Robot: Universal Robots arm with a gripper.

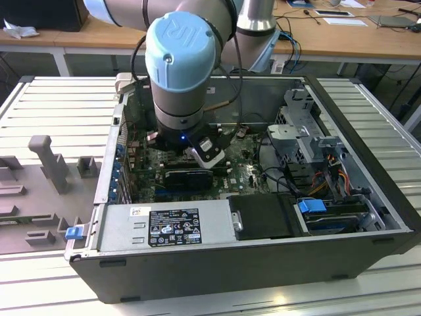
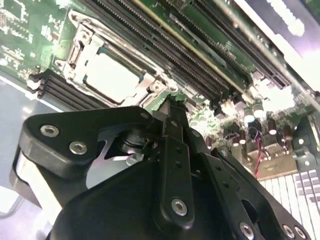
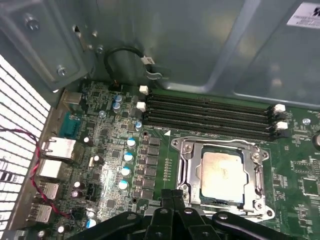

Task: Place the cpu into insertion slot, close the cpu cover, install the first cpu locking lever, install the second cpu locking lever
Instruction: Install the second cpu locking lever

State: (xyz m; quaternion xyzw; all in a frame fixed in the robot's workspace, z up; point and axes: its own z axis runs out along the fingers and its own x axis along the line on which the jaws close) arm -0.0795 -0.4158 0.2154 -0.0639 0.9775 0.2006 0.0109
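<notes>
The cpu [image 3: 221, 171] lies flat in the insertion slot [image 3: 264, 212] on the green motherboard, its pale silvery top showing. The cpu cover [image 3: 220, 146] is down around it, and the chip shows through the cover's window. In the second wrist view the cpu [image 2: 111, 75] and the cpu cover [image 2: 144, 81] show again from low down. My gripper [image 3: 173, 195] is shut, with nothing visible between the fingers, and its tip hangs just off one corner of the socket. That same tip [image 2: 171, 102] shows close beside the socket's corner. I cannot make out how the locking levers stand.
Long black memory slots [image 3: 210, 117] run along one side of the socket. Capacitors [image 3: 126, 171] and rear ports [image 3: 52, 150] crowd the other side. The arm's wrist [image 1: 181, 99] reaches down into the open case [image 1: 263, 263], with a power supply [image 1: 164, 227], drive cage [image 1: 309, 141] and cables [image 1: 270, 174] around.
</notes>
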